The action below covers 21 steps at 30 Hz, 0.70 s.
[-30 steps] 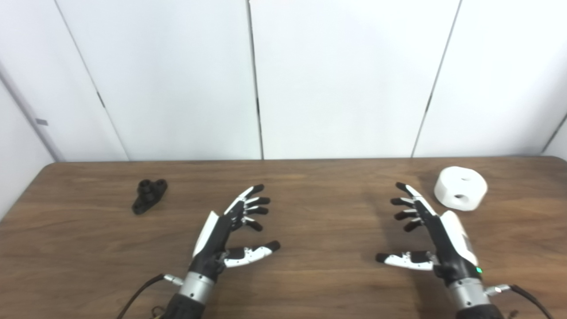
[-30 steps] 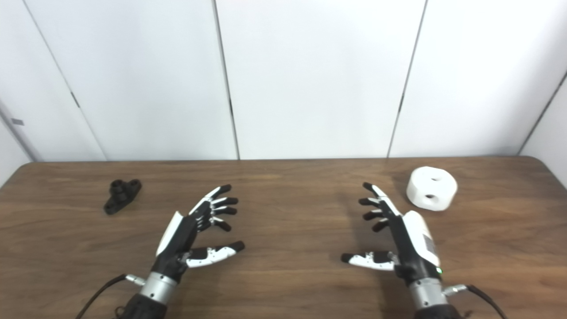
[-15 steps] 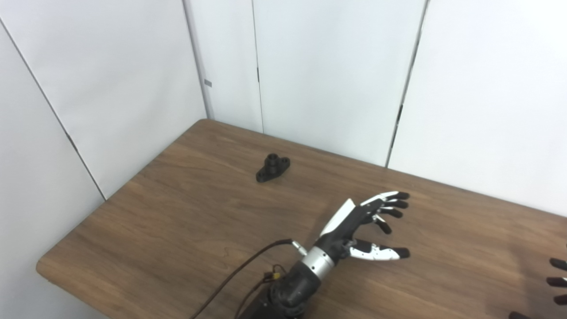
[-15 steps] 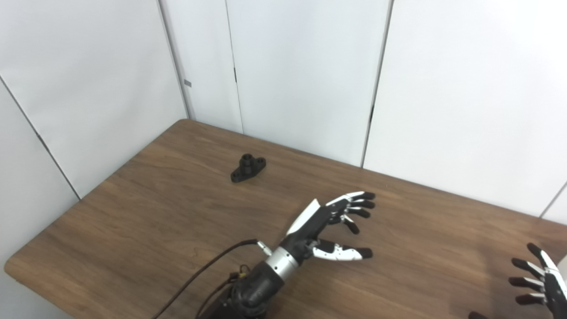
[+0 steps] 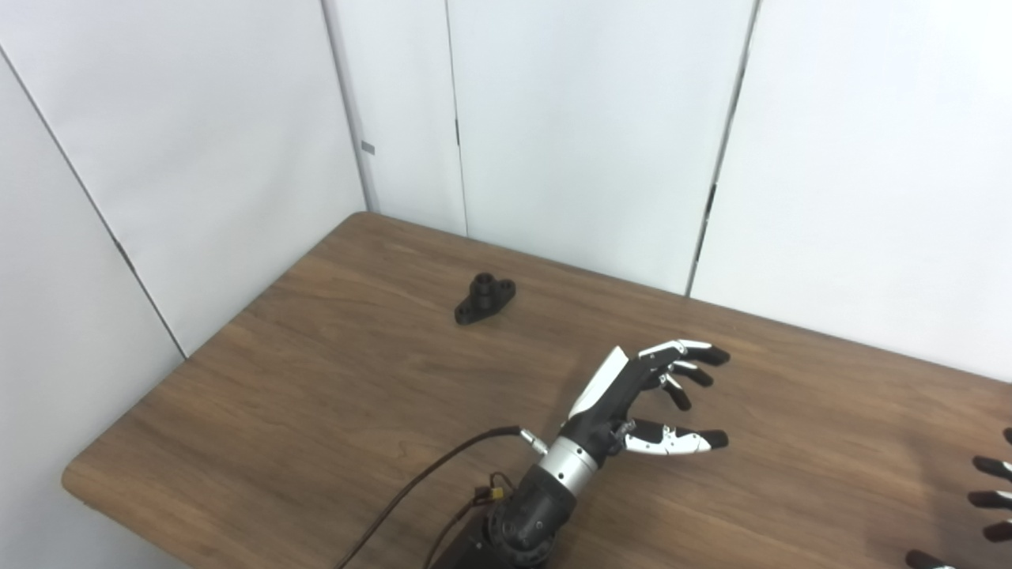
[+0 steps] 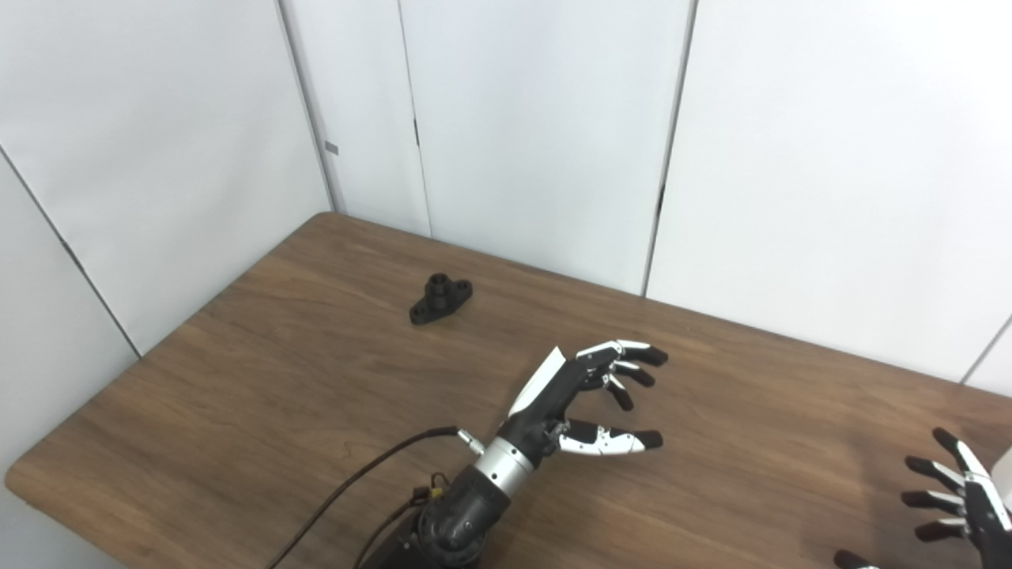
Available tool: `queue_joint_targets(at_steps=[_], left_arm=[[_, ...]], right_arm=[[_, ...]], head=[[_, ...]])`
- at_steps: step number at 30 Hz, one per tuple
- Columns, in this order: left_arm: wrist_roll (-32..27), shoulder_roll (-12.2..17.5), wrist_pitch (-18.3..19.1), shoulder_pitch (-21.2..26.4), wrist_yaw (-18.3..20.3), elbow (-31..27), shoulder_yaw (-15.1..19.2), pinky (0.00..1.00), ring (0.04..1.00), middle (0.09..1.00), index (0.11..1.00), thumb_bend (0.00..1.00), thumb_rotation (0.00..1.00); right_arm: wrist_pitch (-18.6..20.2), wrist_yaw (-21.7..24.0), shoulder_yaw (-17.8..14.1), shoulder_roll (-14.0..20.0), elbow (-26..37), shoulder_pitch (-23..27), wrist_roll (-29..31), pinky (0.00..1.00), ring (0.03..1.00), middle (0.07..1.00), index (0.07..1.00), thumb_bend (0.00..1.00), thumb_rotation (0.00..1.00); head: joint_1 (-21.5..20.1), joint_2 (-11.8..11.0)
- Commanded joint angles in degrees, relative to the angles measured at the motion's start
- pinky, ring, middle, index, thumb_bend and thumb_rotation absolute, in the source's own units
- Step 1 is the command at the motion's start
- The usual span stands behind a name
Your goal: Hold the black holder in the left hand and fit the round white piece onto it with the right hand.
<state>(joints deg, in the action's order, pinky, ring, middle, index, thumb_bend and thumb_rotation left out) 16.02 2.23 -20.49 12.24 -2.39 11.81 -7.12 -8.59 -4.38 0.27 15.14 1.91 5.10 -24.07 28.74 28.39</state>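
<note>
**A:** Our left hand (image 5: 632,399) hovers over the middle of the table (image 5: 316,395), fingers (image 5: 684,352) spread forward and thumb held apart below them, gripping nothing.

**B:** And our right hand (image 6: 961,494)?

**A:** Only its dark-tipped fingers show at the lower right border of both views, splayed and empty; the palm and wrist are cut off by the frame.

**B:** Where does the black holder (image 5: 485,299) sit?

**A:** It lies flat on the wood toward the far left corner, well apart from our left hand, with bare tabletop all the way between them. It is near the table's back edge, where white wall panels (image 5: 593,134) rise directly behind.

**B:** What room do we have?

**A:** Open wood surrounds the left hand on every side. The table's rounded left corner falls away at the lower left. A cable (image 5: 427,482) trails from our left wrist down to the bottom border.

**B:** The round white piece?

**A:** We cannot make it out; a pale sliver at the right eye view's far right edge is too little to identify.
</note>
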Motion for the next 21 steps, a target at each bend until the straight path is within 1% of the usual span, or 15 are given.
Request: queue_joint_targets(at_steps=[1, 5, 6, 8, 9, 10, 13, 15, 17, 18, 19, 21], left_arm=[[0.09, 1.93, 1.33, -0.51, 0.21, -2.15, 0.90, 0.48, 0.606, 0.705, 0.691, 0.74, 0.02], [-1.36, 4.34, 4.08, 0.40, 2.57, -5.30, 2.02, 0.46, 0.569, 0.658, 0.654, 0.72, 0.00], [-1.85, 4.78, 4.46, 0.57, 3.10, -5.73, 2.21, 0.46, 0.561, 0.651, 0.645, 0.72, 0.00], [-4.54, 6.72, 4.45, 1.36, 5.16, -6.04, 2.91, 0.45, 0.556, 0.649, 0.635, 0.71, 0.00], [-4.92, 7.59, 4.95, 1.59, 5.77, -6.48, 3.18, 0.46, 0.565, 0.651, 0.631, 0.71, 0.00], [-3.83, 8.54, 6.51, 1.69, 5.89, -7.60, 3.47, 0.46, 0.571, 0.649, 0.628, 0.71, 0.00], [2.51, 11.42, 9.70, 1.97, 4.74, -10.53, 3.72, 0.46, 0.572, 0.650, 0.641, 0.75, 0.00], [4.26, 12.85, 11.13, 2.19, 4.44, -11.79, 4.47, 0.49, 0.621, 0.686, 0.647, 0.78, 0.00], [5.77, 13.79, 12.61, 2.27, 3.69, -12.72, 5.47, 0.50, 0.652, 0.719, 0.658, 0.80, 0.01], [7.12, 14.07, 13.69, 2.33, 2.90, -13.27, 6.11, 0.51, 0.666, 0.728, 0.665, 0.79, 0.03], [8.41, 14.41, 14.47, 2.39, 2.13, -13.75, 6.69, 0.53, 0.700, 0.743, 0.673, 0.80, 0.06], [10.06, 14.79, 15.34, 2.51, 0.88, -14.34, 7.73, 0.55, 0.729, 0.761, 0.684, 0.80, 0.09]], right_arm=[[-2.04, -0.38, -0.72, 1.43, 1.68, 1.73, 0.45, 0.47, 0.644, 0.780, 0.914, 0.70, 0.05], [-1.36, 0.02, -1.00, 1.39, 2.05, 1.87, 0.93, 0.44, 0.630, 0.775, 0.911, 0.71, 0.05], [-1.13, 0.13, -1.05, 1.34, 2.21, 1.88, 0.97, 0.44, 0.628, 0.774, 0.911, 0.71, 0.05], [-0.57, 0.34, -1.07, 1.29, 2.60, 1.92, 1.01, 0.44, 0.626, 0.774, 0.910, 0.71, 0.04], [-0.42, 0.40, -1.06, 1.30, 2.74, 1.91, 0.99, 0.43, 0.626, 0.773, 0.909, 0.70, 0.04], [-0.64, 0.40, -1.04, 1.39, 2.66, 1.92, 1.02, 0.43, 0.626, 0.773, 0.910, 0.70, 0.04], [-1.59, 0.33, -1.07, 1.61, 2.21, 2.02, 1.15, 0.42, 0.619, 0.768, 0.906, 0.70, 0.03], [-1.54, 0.45, -1.16, 1.68, 2.31, 2.01, 1.22, 0.41, 0.613, 0.769, 0.906, 0.70, 0.03], [-1.68, 0.65, -1.25, 1.78, 2.28, 1.99, 1.59, 0.41, 0.602, 0.771, 0.907, 0.69, 0.03], [-1.70, 0.72, -1.27, 1.82, 2.24, 1.99, 1.71, 0.41, 0.603, 0.772, 0.908, 0.69, 0.03], [-1.68, 0.79, -1.31, 1.84, 2.22, 1.98, 1.83, 0.41, 0.607, 0.776, 0.910, 0.69, 0.03], [-1.63, 0.87, -1.35, 1.91, 2.16, 2.01, 1.92, 0.40, 0.606, 0.778, 0.911, 0.68, 0.04]], head=[[0.03, 0.11], [0.14, 0.06], [0.14, 0.06], [0.22, 0.22], [0.22, 0.22], [0.27, 0.30], [0.38, 0.39], [0.46, 0.44], [0.53, 0.44], [0.54, 0.45], [0.59, 0.50], [0.59, 0.50]])
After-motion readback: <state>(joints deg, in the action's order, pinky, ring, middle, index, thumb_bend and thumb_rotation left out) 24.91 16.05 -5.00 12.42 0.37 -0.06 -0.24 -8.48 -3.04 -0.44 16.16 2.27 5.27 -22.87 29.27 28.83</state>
